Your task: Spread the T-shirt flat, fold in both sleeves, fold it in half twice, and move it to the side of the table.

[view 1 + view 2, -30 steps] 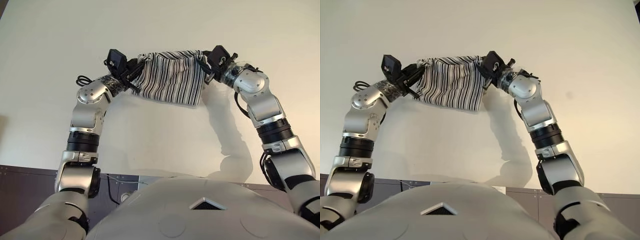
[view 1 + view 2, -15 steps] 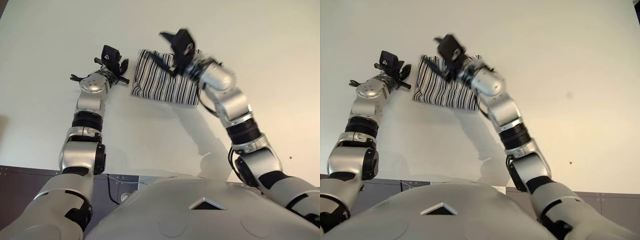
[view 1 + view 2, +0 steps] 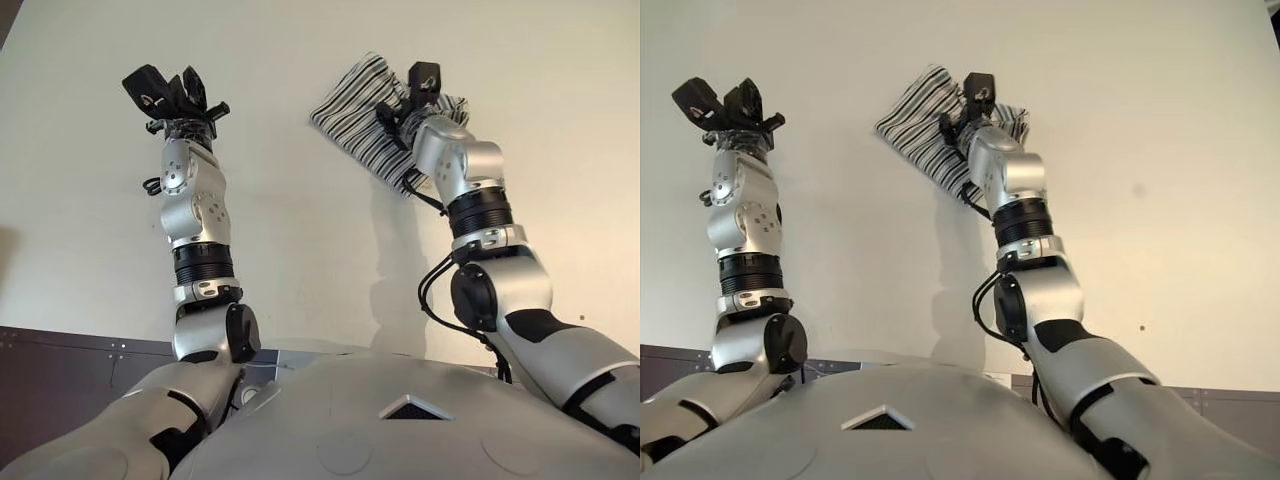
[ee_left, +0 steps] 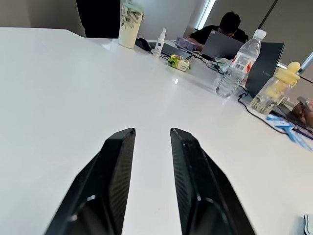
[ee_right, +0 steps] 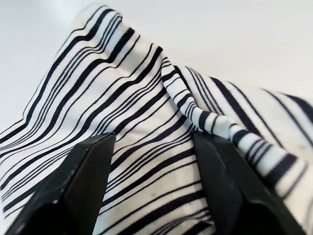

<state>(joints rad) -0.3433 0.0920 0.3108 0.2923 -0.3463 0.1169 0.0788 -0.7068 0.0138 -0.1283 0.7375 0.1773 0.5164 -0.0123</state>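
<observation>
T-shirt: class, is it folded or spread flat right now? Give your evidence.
Folded. The striped T-shirt is a compact, layered bundle on the table, no sleeves showing, with the right gripper on it.

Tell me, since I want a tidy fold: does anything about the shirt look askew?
The shirt lies skewed on the table, and a ridge of cloth is bunched up along the outside of one finger of the open right gripper.

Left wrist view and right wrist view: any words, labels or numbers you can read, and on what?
No text can be read.
Water bottle: label too blurred to read.
Tall cup: print too blurred to read.
Yellow bottle: no readable marking.
T-shirt: stripes only, no text.
</observation>
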